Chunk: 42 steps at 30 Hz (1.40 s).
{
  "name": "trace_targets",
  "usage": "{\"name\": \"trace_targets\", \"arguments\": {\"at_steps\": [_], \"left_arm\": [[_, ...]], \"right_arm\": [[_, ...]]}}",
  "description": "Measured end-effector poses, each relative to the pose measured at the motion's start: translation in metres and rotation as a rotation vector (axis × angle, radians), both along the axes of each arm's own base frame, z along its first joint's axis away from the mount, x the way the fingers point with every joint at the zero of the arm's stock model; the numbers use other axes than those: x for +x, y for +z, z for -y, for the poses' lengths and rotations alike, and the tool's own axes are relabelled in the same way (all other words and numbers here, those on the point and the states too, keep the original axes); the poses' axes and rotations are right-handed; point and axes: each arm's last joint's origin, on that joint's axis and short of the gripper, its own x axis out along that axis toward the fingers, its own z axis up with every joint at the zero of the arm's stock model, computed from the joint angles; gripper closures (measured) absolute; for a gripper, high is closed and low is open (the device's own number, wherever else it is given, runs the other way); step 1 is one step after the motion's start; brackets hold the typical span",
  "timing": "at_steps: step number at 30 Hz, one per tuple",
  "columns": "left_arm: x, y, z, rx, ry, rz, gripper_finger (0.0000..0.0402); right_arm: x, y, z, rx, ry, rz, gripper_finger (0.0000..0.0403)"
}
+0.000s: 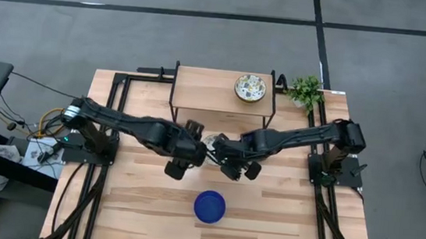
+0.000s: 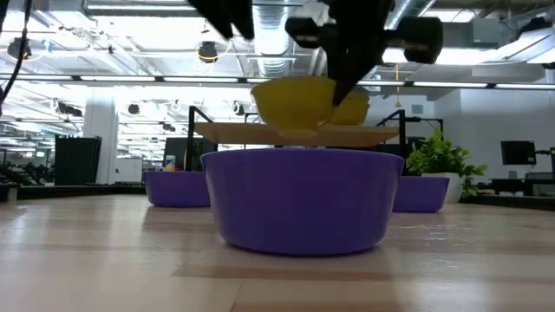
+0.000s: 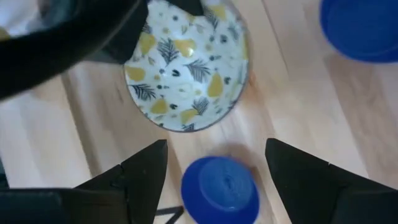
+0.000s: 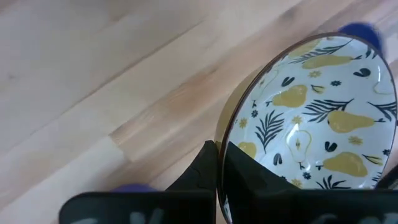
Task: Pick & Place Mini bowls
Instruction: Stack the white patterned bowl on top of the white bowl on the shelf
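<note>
The right claw point(image 4: 219, 163) pinched the rim of the white pear-patterned mini bowl point(image 4: 317, 109) aloft, directly ahead of the spread left claw point(image 3: 214, 165).

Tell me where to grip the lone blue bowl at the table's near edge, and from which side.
Grip the blue bowl by its rim, coming straight down from above with one finger inside the wall and one outside. It sits upright and open-mouthed, with smooth, round walls. That judgement matches the right gripper, which pinches the pear-patterned bowl by its rim.
</note>
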Motion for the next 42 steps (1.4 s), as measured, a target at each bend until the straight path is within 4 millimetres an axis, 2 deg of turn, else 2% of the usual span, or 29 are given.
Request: {"name": "trace_targets", "arguments": {"at_steps": [4, 7, 10, 16, 22, 25, 31, 36, 42], "left_arm": [[-0.024, 0.025, -0.006, -0.037, 0.02, 0.091, 0.0132], [-0.029, 0.023, -0.007, -0.06, 0.032, 0.086, 0.0132], [-0.043, 0.022, -0.011, -0.088, 0.049, 0.097, 0.0132], [-0.045, -0.013, -0.014, -0.094, 0.068, 0.018, 0.0132], [-0.063, -0.02, -0.021, -0.149, 0.155, 0.056, 0.0132], [-0.082, -0.012, -0.026, -0.194, 0.181, 0.126, 0.0132], [-0.114, -0.015, -0.034, -0.269, 0.244, 0.199, 0.0132], [-0.129, -0.031, -0.037, -0.314, 0.282, 0.232, 0.0132], [-0.138, -0.048, -0.04, -0.368, 0.309, 0.294, 0.0132]], "right_arm": [[0.002, 0.002, 0.004, 0.0, -0.021, 0.021, 0.0403], [0.002, 0.002, 0.008, -0.012, -0.036, 0.023, 0.0403], [0.004, 0.003, 0.01, -0.03, -0.049, 0.041, 0.0403], [0.005, 0.004, 0.009, -0.024, -0.057, 0.059, 0.0403], [0.005, 0.004, 0.011, -0.055, -0.114, 0.074, 0.0403], [0.005, 0.005, 0.011, -0.078, -0.122, 0.079, 0.0403], [0.003, 0.005, 0.006, -0.109, -0.135, 0.077, 0.0403], [0.002, 0.009, 0.003, -0.146, -0.137, 0.083, 0.0403], [0.004, 0.029, -0.002, -0.119, -0.166, 0.131, 0.0403]]}}
